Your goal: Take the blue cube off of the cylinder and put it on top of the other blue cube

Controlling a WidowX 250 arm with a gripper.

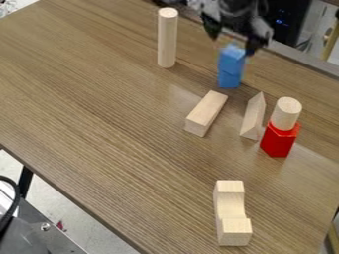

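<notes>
- upper cube point(232, 53), lower cube point(230, 78) were blue
- short block point(278, 142) was plain red
- tall cylinder point(167, 39), notched block point(230, 204) were pale tan
- table point(99, 99) was brown, dark grain streaks
- gripper point(232, 43) was black

Can't make out the blurred gripper point(232, 42) clearly, nor see its arm point(235, 6) past the top edge. Can't follow the tabletop point(86, 99) or black cable point(16, 198) beyond the left edge.
</notes>
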